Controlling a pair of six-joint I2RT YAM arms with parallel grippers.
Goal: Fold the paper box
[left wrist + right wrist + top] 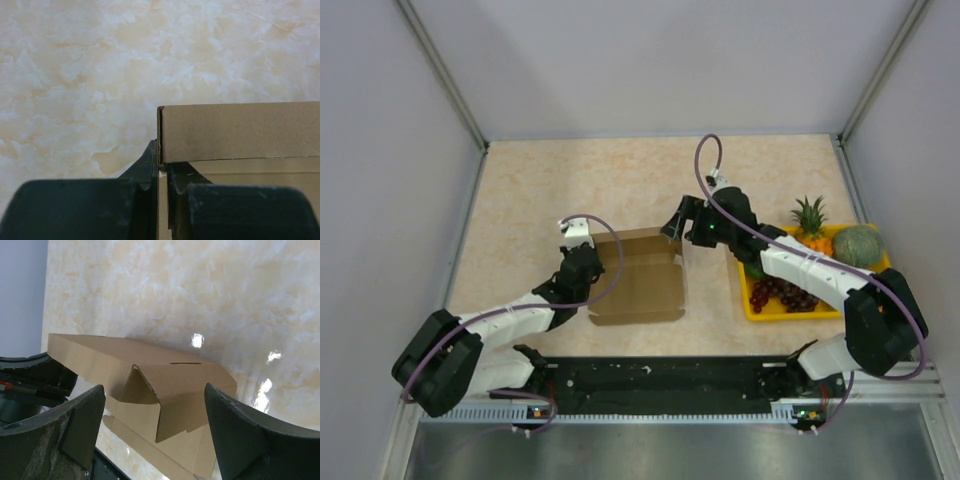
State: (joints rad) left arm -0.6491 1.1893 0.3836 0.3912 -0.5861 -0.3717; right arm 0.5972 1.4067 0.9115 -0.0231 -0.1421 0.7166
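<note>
Lying near the middle of the table [540, 190], the paper box [640, 275] is a brown cardboard sheet partly folded into a shallow open tray. Its far wall and left wall stand upright, while the near flap lies flat on the surface.

The left wrist view shows the upper edge of a raised wall of the box [240, 130], with its end corner sitting between the tips of the left gripper [162, 172]. The two dark fingers [145, 165] are drawn almost together, with only the thin cardboard edge in the narrow gap, so the left gripper [588, 250] has the box pinched at its left wall.

The right wrist view shows the box [165, 375] from its far right corner: an upright wall with a thin slot and a corner tab folded inward. The right gripper [152, 390] is spread wide and holds nothing, its fingers standing to either side of that corner; contact with the cardboard cannot be judged. From above, the right gripper [675, 222] sits just beside the far right corner of the box.

To the right of the box lies a yellow tray [748, 310] carrying grapes [782, 293], a pineapple [809, 220] and a melon [859, 245].
</note>
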